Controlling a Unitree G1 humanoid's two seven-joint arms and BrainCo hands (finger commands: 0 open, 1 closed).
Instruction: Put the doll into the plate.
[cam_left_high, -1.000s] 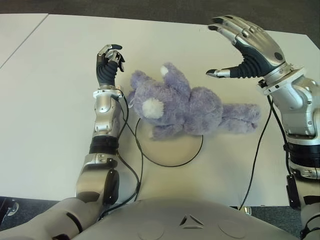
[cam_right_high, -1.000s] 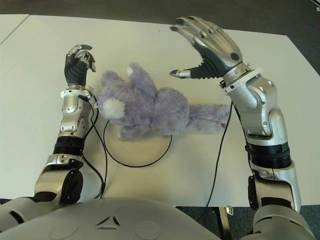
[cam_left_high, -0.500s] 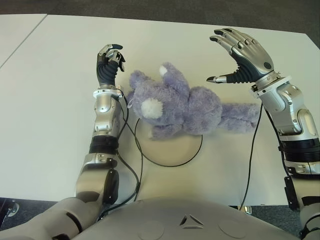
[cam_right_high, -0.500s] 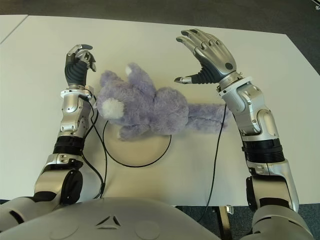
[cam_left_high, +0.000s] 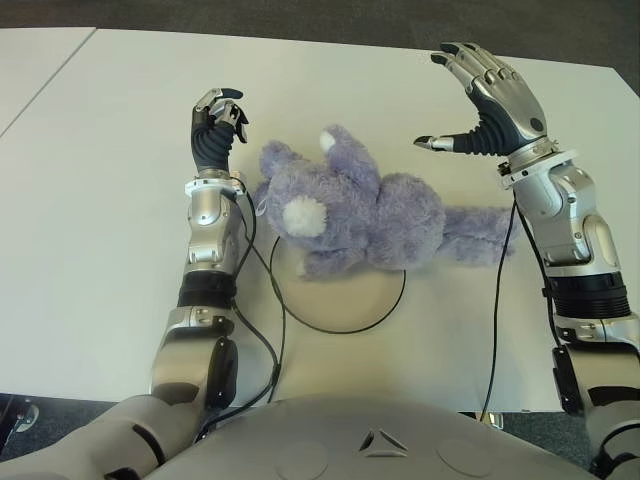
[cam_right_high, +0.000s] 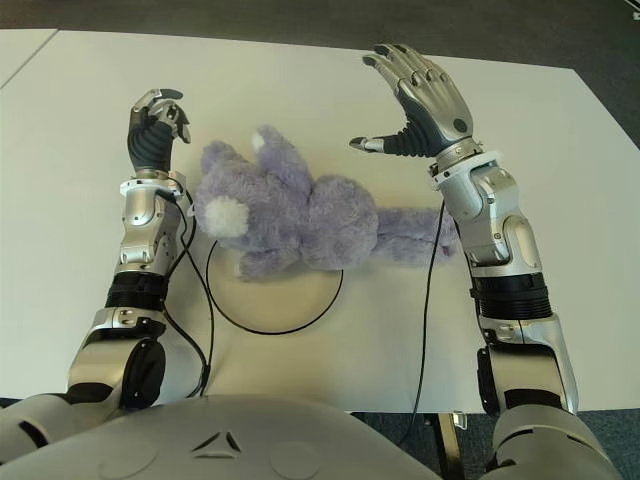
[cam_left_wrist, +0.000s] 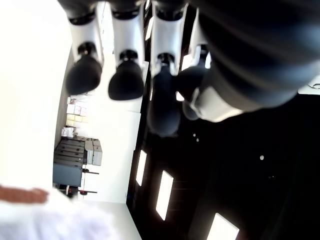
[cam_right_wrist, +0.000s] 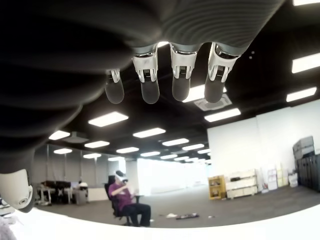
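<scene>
A fluffy purple doll (cam_left_high: 365, 215) lies on its side across the far rim of a flat cream plate with a dark edge (cam_left_high: 345, 300); its head is at the left and its legs stretch right onto the table (cam_left_high: 100, 200). My right hand (cam_left_high: 485, 95) is raised open, fingers spread, above the table just beyond the doll's legs, holding nothing. My left hand (cam_left_high: 218, 125) stands upright left of the doll's head with fingers curled and empty. In the left wrist view its fingers (cam_left_wrist: 125, 75) curl toward the palm.
Black cables run from both forearms, one (cam_left_high: 268, 300) beside the plate's left rim and one (cam_left_high: 500, 310) right of the plate. The table's far edge (cam_left_high: 320, 38) meets dark floor. A seated person (cam_right_wrist: 125, 200) shows far off in the right wrist view.
My right hand has come down a little, staying open. The doll and the left hand have not moved.
</scene>
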